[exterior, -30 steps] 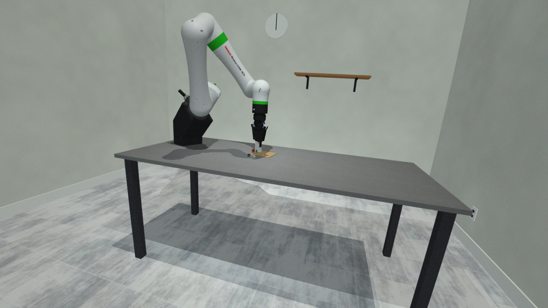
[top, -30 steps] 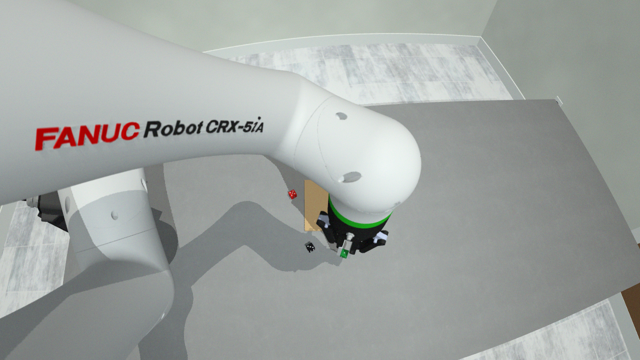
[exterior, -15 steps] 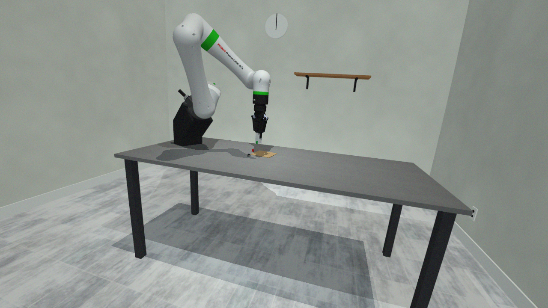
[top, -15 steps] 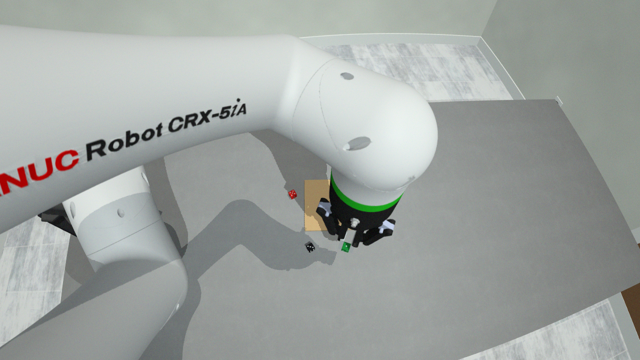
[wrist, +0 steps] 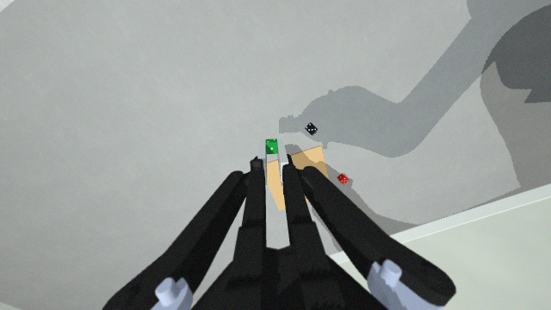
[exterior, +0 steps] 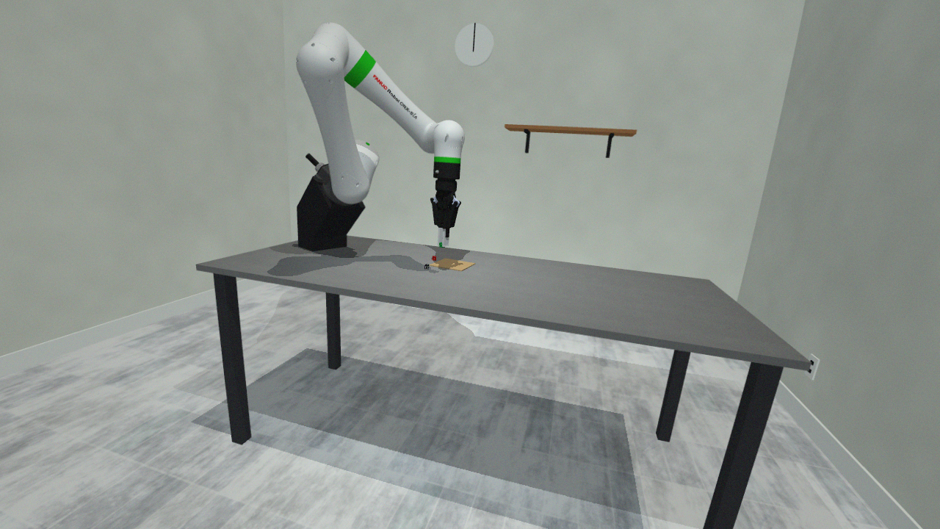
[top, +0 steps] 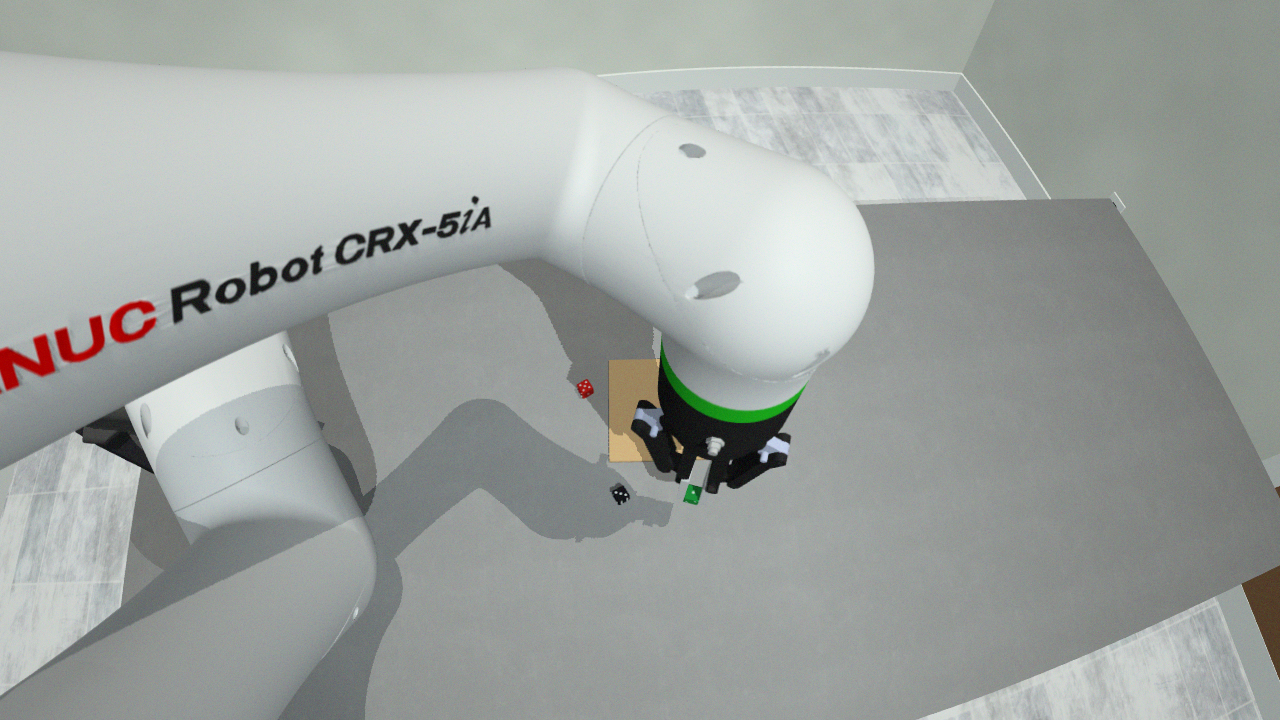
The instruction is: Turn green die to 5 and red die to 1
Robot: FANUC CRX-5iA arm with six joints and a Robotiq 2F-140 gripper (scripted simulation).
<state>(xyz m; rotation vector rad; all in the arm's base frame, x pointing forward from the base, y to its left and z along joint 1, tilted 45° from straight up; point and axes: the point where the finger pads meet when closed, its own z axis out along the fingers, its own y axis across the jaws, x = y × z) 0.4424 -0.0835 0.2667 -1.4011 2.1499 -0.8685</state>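
Note:
My gripper (top: 693, 488) is shut on the green die (top: 691, 493) and holds it in the air above the table, just off the near corner of the tan mat (top: 633, 410). In the wrist view the green die (wrist: 271, 146) sits at the fingertips, with a single white pip showing on the face towards the camera. The red die (top: 584, 387) lies on the table just left of the mat, off it. The black die (top: 618, 493) lies on the table in the arm's shadow, left of the gripper. In the side view the gripper (exterior: 444, 242) hangs well above the mat (exterior: 456, 264).
The arm's large elbow and wrist housing (top: 716, 259) hide part of the mat in the overhead view. The table's edge (wrist: 430, 230) shows at the lower right of the wrist view. A wooden shelf (exterior: 569, 131) hangs on the back wall.

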